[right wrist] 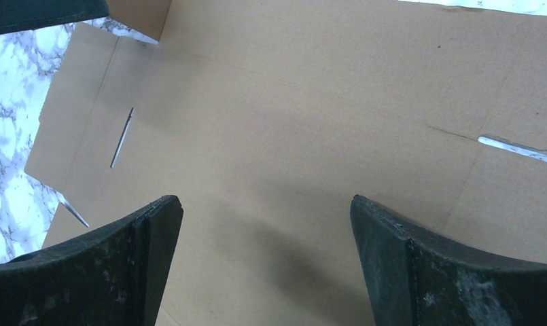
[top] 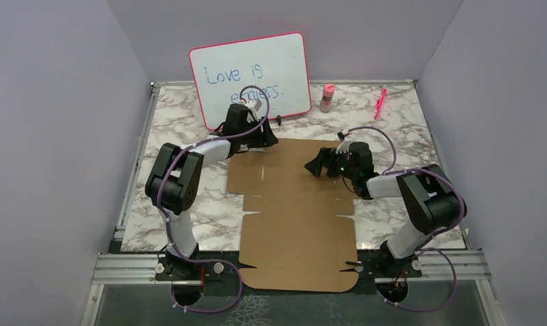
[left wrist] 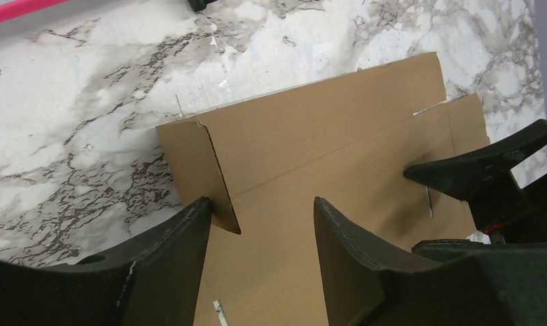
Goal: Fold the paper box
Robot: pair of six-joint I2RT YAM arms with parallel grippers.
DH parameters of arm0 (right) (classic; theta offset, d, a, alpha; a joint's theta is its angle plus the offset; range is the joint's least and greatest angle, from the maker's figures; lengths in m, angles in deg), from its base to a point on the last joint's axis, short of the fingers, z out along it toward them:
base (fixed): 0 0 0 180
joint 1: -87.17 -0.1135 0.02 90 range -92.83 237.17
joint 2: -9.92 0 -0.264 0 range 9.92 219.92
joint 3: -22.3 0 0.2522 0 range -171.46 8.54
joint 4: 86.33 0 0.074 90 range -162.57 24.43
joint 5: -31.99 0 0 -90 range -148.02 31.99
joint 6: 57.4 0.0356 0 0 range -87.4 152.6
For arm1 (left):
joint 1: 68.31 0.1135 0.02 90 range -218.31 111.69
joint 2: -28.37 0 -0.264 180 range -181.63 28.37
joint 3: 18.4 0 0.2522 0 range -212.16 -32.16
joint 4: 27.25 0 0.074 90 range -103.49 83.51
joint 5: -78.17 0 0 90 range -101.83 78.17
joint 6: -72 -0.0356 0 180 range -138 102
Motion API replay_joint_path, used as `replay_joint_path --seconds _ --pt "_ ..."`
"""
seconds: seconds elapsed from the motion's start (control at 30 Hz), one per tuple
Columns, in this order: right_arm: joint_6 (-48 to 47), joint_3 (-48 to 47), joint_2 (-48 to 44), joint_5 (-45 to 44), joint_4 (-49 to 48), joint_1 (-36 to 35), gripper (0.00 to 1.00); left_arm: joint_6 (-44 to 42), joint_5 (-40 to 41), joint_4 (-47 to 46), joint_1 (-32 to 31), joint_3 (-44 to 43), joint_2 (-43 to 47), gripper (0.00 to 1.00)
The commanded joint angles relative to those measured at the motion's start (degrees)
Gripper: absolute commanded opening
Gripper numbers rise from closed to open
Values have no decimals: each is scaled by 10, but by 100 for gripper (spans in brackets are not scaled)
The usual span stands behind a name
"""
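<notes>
**Pinching the corner flap without creasing it**

The paper box (top: 297, 210) lies as a flat die-cut sheet in the middle of the marble tabletop (top: 406, 129), with its near end overhanging the edge between the arm bases. At its far-left corner a small flap (left wrist: 192, 163) stands raised off the marble.

The left pincer (left wrist: 260, 204) straddles that flap's inner edge. Its jaws are partly apart, and the cardboard sits close to the left finger with visible space on the other side, so nothing is clamped yet. The right pincer (right wrist: 267, 200) hangs over the sheet's far-right area with its jaws spread wide, holding nothing.

The step in hand looks like raising this side flap along its score line. To do it well, the left pincer should close squarely across the flap near the fold, not at the loose tip, so the board hinges at the crease instead of buckling. The right pincer would do best pressing the main panel flat, since a light sheet is likely to slide or lift when pulled.
</notes>
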Motion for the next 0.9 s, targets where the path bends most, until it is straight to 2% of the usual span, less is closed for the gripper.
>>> replay_joint_path --seconds 0.0,0.13,0.37,0.67,0.87 --pt "-2 -7 13 -7 0 -7 100 -28 40 40 -18 -32 5 58" --pt "-4 -7 8 -7 3 -7 100 -34 53 55 -20 -44 7 58" --pt "-14 -31 -36 -12 47 -6 100 -67 137 90 -20 -52 59 64" --pt "-37 -85 -123 -110 168 -6 100 -52 146 68 -29 -10 119 70" --pt "-36 -124 -106 -133 211 31 100 -38 128 19 -61 38 142 78"
